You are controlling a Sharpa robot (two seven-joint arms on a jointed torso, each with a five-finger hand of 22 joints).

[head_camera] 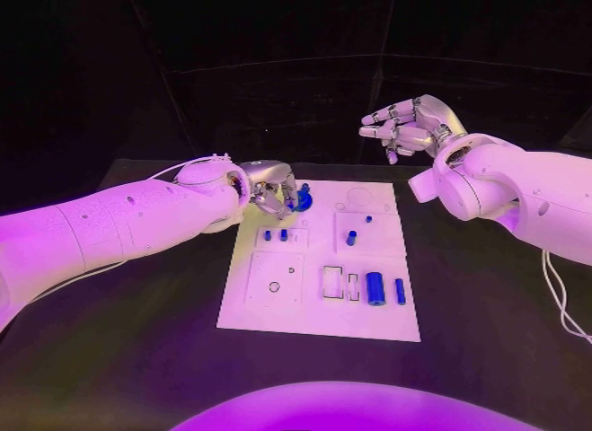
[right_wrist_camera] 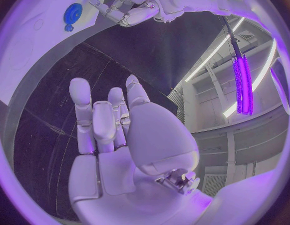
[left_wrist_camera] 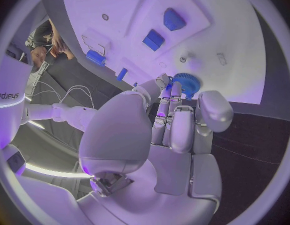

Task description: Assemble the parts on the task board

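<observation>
Blue gear [left_wrist_camera: 184,83] sits on the task board [head_camera: 374,314] right at the left hand's [head_camera: 272,189] fingertips [left_wrist_camera: 164,83], which touch it. Right hand [head_camera: 410,124] hangs raised, well apart, fingers curled, empty.

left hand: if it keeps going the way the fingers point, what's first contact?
Probably the blue gear: the left hand has its fingertips right at it, over the task board. Whether they already touch, I can't tell.

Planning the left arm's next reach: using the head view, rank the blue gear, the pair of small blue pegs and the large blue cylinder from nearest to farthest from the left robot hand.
1. Blue toothed gear, at the left robot hand's fingertips, board's far-left corner.
2. Pair of small blue pegs, board's left side, mid-way.
3. Large blue cylinder, board's near right.
</observation>
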